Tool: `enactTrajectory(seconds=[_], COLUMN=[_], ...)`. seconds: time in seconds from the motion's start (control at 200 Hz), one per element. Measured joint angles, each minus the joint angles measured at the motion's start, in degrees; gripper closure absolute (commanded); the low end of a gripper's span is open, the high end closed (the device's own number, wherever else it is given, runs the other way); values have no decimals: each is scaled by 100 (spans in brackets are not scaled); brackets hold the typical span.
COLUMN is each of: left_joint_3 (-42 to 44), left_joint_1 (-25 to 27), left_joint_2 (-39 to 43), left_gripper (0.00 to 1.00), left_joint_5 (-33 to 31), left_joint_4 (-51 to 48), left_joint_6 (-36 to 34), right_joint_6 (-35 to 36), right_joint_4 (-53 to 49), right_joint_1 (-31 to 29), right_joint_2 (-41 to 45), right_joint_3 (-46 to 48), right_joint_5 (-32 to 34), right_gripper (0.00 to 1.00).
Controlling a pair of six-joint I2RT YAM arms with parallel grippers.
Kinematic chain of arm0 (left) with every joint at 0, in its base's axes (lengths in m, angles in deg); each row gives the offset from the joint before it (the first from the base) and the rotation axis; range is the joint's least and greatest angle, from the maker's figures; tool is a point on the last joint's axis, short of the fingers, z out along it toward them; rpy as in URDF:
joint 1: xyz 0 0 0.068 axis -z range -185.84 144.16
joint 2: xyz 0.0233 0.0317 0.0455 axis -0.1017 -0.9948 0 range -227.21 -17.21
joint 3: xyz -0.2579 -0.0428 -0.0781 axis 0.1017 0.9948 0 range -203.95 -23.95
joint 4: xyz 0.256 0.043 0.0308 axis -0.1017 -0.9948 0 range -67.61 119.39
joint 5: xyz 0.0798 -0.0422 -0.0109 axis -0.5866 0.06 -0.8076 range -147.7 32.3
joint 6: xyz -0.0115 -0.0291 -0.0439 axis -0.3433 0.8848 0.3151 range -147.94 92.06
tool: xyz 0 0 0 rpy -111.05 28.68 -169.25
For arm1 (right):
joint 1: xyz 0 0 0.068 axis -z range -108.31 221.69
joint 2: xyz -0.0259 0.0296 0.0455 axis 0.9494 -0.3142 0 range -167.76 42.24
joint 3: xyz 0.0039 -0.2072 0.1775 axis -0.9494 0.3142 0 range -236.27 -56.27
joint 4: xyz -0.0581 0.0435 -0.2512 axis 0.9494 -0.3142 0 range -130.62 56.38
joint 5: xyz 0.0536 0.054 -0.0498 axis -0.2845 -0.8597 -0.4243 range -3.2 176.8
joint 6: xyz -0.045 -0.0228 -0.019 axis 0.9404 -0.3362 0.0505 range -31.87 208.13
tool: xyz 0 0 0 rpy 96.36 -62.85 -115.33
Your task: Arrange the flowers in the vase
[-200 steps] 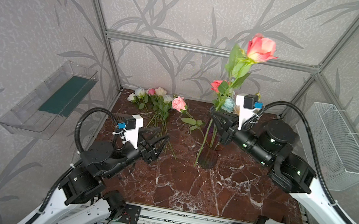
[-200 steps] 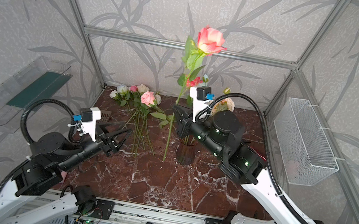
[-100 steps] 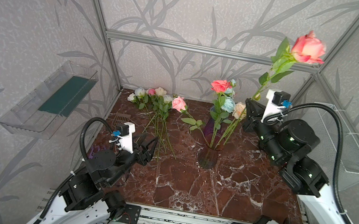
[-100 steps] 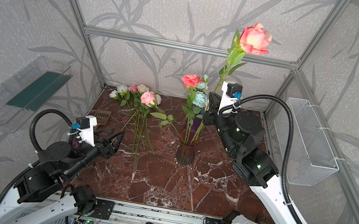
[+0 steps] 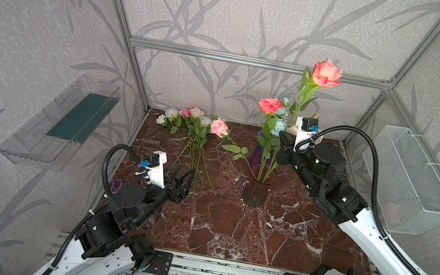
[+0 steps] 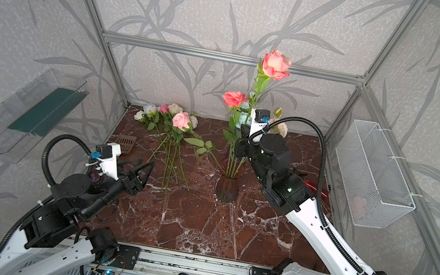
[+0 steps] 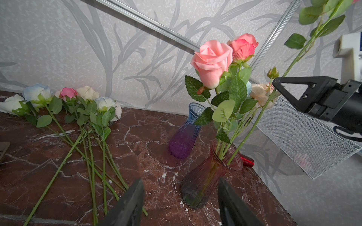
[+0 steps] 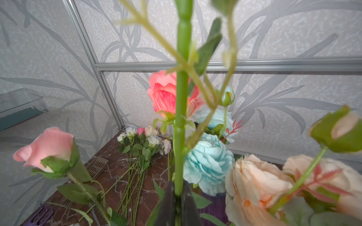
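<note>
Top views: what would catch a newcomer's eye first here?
A tall coral rose towers over the table, its stem pinched in the shut right gripper and slanting down into the red vase mid-table. At the back left lie loose roses, beyond the open left gripper.

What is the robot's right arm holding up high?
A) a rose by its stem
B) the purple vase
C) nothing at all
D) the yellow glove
A: in the right wrist view the right fingers are pinched shut on the green stem of the tall coral rose.
</note>
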Motion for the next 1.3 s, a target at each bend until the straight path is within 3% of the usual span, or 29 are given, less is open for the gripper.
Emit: enactTrajectory(seconds=[0.245,0.53,0.855,1.075,1.299], left_joint_3=[201,297,328,339,315], left_joint_1=[0,0,0,0,0], left_joint_2=[22,-46,-55,-74,-566], left_gripper=[39,39,39,39,39], left_joint_5=[2,37,39,11,-111], left_joint_4=[7,33,92,92,-4], left_joint_6=[96,125,140,138,181], right_joint_6=[-385,-544,-636,-697,-841], right_joint_4=[11,-46,-385,-885,-1561], right_joint_1=[0,0,-87,-271,-313], right_joint_2=[216,109,-103,125,977], right_joint_3=[1029,1198,1198,1198,1172], right_joint_5=[-98,-339,-492,-435,-413], right_gripper=[97,88,61,53,47])
